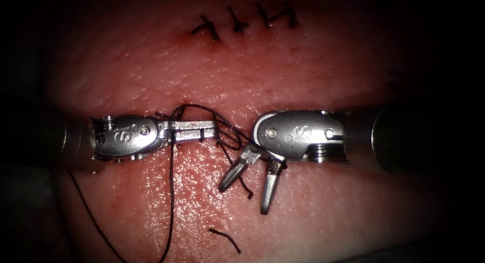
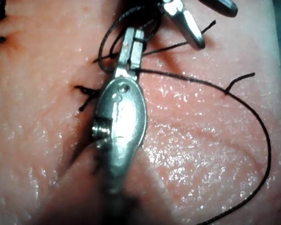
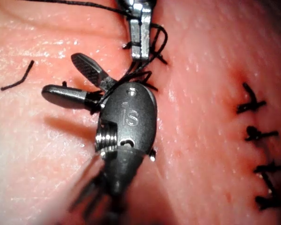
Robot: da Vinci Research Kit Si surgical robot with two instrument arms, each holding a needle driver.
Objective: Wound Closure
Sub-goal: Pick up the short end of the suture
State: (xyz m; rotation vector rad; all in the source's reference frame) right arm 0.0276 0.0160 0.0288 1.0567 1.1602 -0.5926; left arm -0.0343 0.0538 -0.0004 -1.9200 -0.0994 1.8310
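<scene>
Lying loose nearest the endoscope: cut end of thread (image 1: 225, 240), short, dark, curved, on bare wet tissue (image 1: 323, 212), touching no tool. Plenty of open glistening surface around it toward the near edge.

Running up from the near-left edge: long dark thread (image 1: 172, 202), thin strand, climbing to the left gripper (image 1: 209, 130). Left gripper closed, thread clamped between its flat steel jaws, strands looping over and past the tip. Shaft entering level from the left.

Just right of that: right gripper (image 1: 250, 185), jaws spread wide in a V pointing toward the viewer, holding nothing. Serrated inner faces visible in the right wrist view (image 3: 72, 77). Thread tangle passing by the hinge; cannot tell whether touching. Polished, rounded wrist housing stamped with an S.

Between the two tips: tight gap, crowded with thread loops over wet pink tissue. Little free room there; open tissue on both flanks.

No needle made out in the thread tangle.

Farther back: finished stitches (image 1: 247, 21), a row of dark knotted ties with short tails, well apart from both tools, small red fluid (image 1: 208, 40) spots beside them. Tissue pink, pebbled, moist throughout.
</scene>
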